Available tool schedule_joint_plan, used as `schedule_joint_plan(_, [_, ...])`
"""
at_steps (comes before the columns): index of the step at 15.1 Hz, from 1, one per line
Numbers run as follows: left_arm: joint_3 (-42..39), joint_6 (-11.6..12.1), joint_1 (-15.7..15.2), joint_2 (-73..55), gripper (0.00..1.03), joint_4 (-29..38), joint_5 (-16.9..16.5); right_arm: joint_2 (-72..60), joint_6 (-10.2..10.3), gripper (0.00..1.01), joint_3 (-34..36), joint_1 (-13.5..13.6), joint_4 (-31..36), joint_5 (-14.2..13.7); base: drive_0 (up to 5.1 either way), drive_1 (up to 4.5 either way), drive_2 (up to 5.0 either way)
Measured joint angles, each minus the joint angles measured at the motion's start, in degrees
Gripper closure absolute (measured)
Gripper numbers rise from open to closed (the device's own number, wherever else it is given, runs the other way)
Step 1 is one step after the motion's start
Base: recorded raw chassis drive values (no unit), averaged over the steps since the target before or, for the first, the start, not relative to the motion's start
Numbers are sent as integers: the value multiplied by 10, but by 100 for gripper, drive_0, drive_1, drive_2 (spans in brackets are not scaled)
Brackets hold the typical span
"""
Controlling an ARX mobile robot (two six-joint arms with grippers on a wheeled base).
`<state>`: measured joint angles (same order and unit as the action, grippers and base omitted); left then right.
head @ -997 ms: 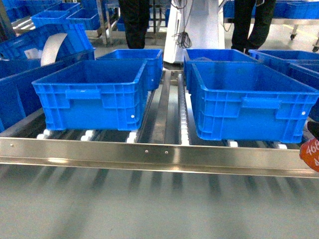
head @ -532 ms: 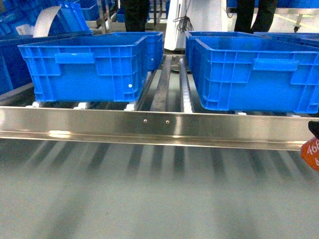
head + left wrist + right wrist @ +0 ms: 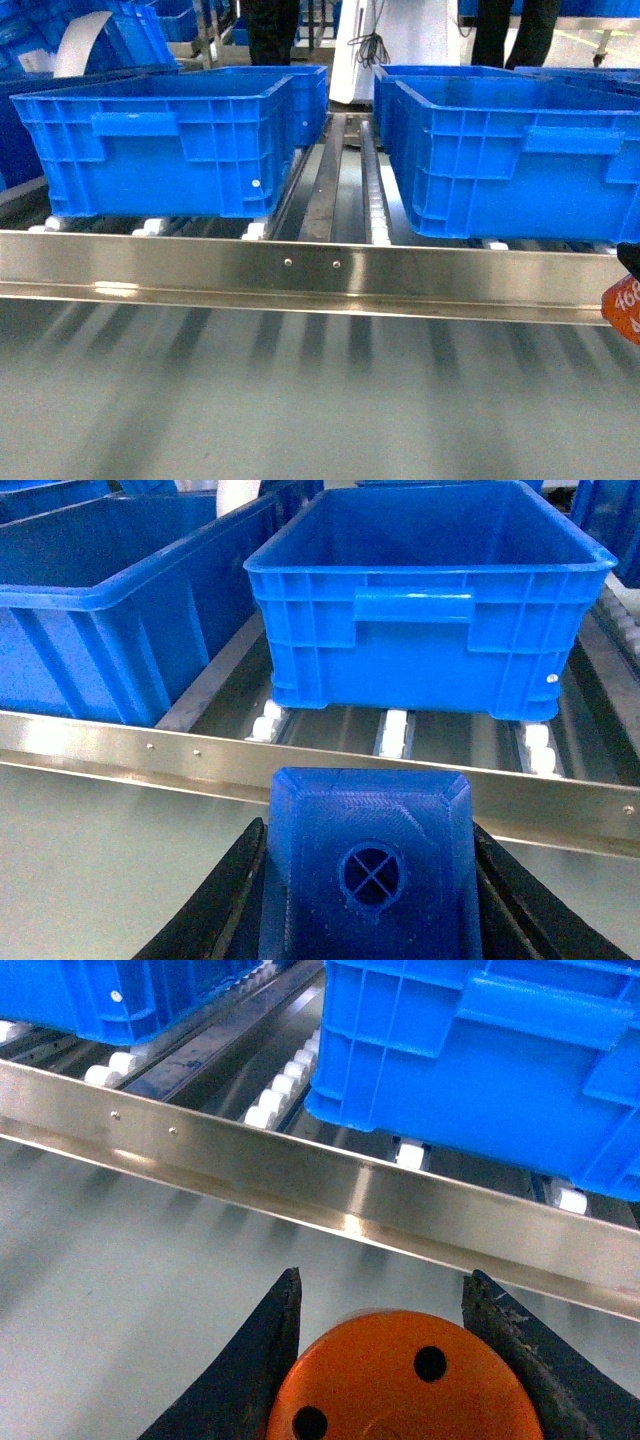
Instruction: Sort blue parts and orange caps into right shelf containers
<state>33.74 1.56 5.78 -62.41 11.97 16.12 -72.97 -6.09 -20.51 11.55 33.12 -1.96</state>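
Both arms arrive loaded at the shelf. The left hand (image 3: 365,900) is clamped on a blue part (image 3: 368,865), its black fingers (image 3: 215,905) pressing each side; the right hand (image 3: 385,1360) is clamped on an orange cap (image 3: 400,1385), which also peeks in at the right edge of the head view. Neither piece is over a crate yet: both sit on the near side of the steel rail (image 3: 310,275) that fronts the roller shelf (image 3: 375,205).

To do this well, I'd say each arm should lift before it goes forward, since the crate rims stand well above the rail. The left crate (image 3: 165,145) lies straight ahead of the blue part, the right crate (image 3: 520,155) ahead of the cap. Release only once fully past the near rim. The grey floor (image 3: 300,400) below gives free room; the gap between the crates is narrow, so keep out of it.
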Motion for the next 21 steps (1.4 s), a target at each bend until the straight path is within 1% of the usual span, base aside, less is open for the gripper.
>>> schedule_joint_plan(12, [0, 0, 0, -1, 58, -1, 0, 0, 1, 59, 0, 0, 0, 1, 8, 411, -395])
schedule_joint_plan(14, [0, 0, 0, -5, 58, -1, -1, -3, 6, 59, 3, 2, -9, 22, 0, 0, 0])
schedule_joint_plan(15, [0, 0, 0, -5, 58, 0, -1, -3, 12, 59, 4, 5, -10, 25, 0, 0, 0])
schedule_joint_plan(16, [0, 0, 0, -5, 58, 0, -1, -3, 17, 59, 5, 5, -11, 27, 0, 0, 0])
schedule_joint_plan(21, [0, 0, 0, -4, 58, 1, 0, -3, 17, 59, 5, 5, -9, 26, 0, 0, 0])
